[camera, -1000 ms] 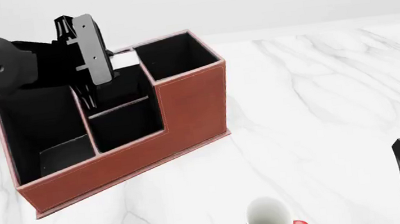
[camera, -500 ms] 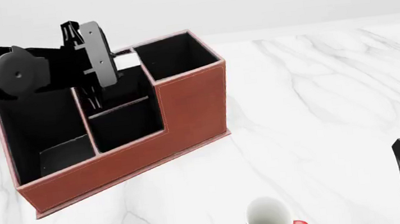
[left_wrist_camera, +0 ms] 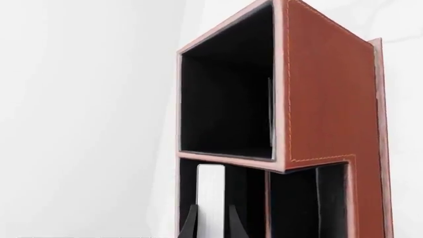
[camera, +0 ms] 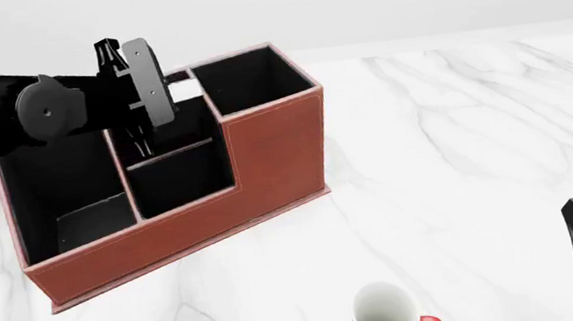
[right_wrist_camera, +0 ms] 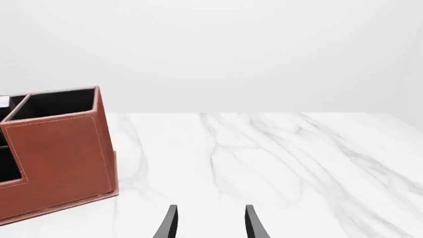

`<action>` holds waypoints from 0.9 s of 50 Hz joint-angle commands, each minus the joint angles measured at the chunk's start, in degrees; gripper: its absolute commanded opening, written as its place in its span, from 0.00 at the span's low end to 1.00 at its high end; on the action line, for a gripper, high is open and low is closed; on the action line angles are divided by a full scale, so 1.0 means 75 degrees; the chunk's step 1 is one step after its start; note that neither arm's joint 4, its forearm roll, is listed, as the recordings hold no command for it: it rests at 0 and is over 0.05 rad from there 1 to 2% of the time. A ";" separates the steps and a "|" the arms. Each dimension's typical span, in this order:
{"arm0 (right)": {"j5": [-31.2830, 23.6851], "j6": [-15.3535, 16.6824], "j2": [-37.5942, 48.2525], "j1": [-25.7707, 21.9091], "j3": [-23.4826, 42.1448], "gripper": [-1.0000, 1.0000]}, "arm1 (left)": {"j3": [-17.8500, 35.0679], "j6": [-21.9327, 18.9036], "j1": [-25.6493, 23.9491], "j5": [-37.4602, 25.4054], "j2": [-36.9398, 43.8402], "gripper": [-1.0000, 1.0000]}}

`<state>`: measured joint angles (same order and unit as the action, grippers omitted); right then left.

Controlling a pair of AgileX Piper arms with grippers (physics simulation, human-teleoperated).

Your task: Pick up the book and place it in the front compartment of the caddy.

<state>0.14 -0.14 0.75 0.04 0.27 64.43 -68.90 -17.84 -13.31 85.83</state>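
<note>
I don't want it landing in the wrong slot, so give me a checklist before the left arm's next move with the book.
1. Book between left gripper's fingers: ok, its white page edge shows there.
2. Grip closed on book: cannot tell.
3. Book at front compartment: not ok, it is toward the caddy's back, beside the tall compartment.
4. Right gripper out of the way: ok, open, apart from caddy.
5. Mug clear of caddy: ok.
</note>
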 commanded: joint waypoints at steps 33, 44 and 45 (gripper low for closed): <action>-0.0003 0.0003 -0.0016 0.0001 -0.0005 1.00 | 0.0073 0.0032 0.0064 0.0412 0.0218 1.00; -0.0002 0.0003 -0.0013 0.0000 -0.0006 1.00 | 0.0027 0.0035 0.0059 0.0445 0.0202 1.00; -0.0003 0.0004 -0.0015 0.0001 -0.0006 1.00 | 0.0021 0.0034 0.0056 0.0448 0.0194 1.00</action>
<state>0.14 -0.14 0.76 0.04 0.27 64.83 -68.76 -17.20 -10.20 87.70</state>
